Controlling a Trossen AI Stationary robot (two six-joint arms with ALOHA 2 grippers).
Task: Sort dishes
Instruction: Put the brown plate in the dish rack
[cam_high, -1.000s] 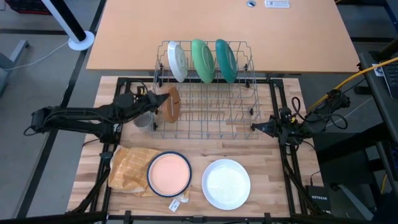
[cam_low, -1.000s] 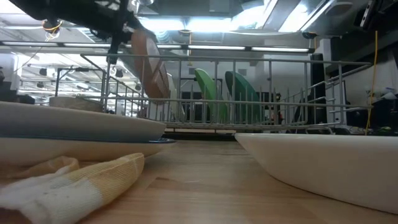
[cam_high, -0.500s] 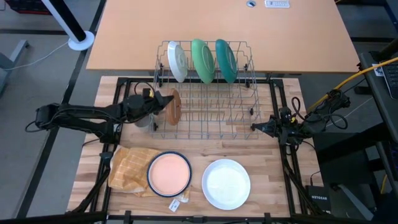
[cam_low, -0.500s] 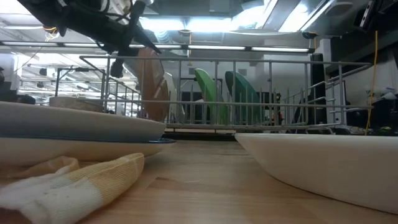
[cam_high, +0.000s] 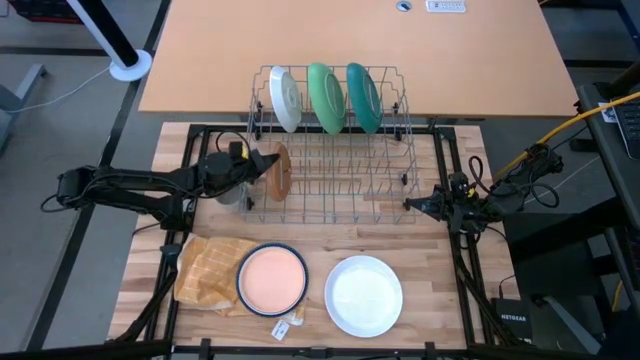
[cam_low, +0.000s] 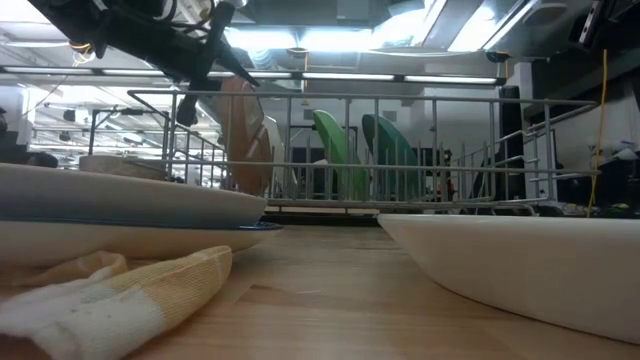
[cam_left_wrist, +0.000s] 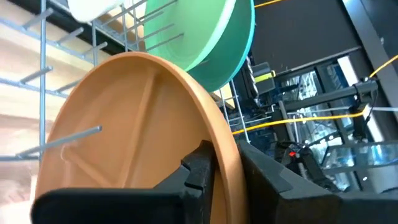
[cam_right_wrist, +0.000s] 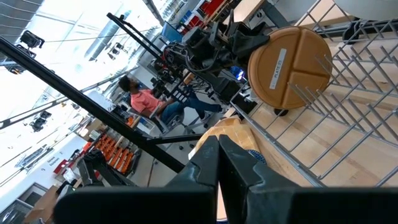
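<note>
On the left, the left claw (cam_high: 258, 166) reaches in over the near-left corner of the grey wire rack (cam_high: 400, 130) and is slightly open around the rim of the brown plate (cam_high: 279, 171), which stands on edge among the rack's left-hand tines; the left wrist view shows the two dark fingers (cam_left_wrist: 200, 174) parted on either side of the plate's edge. Just beside the rack's left wall, under the arm, a small grey mug (cam_high: 229, 190) stands on the wooden desk (cam_high: 440, 270). Nearer the front edge a yellow-orange checked cloth (cam_high: 203, 270) lies crumpled, with the peach plate (cam_high: 272, 278) resting on a blue one whose rim shows around it, partly on the cloth. A small tag (cam_high: 285, 327) lies just in front of these plates. To their right, close but apart, sits the white bowl (cam_high: 363, 293). At the back of the rack three larger dishes stand upright in a row: white plate (cam_high: 285, 99), green plate (cam_high: 326, 96), teal plate (cam_high: 362, 96). On the far right, the right claw (cam_high: 412, 204) waits at the rack's right side, its fingers (cam_right_wrist: 211, 163) pressed together on nothing.
</note>
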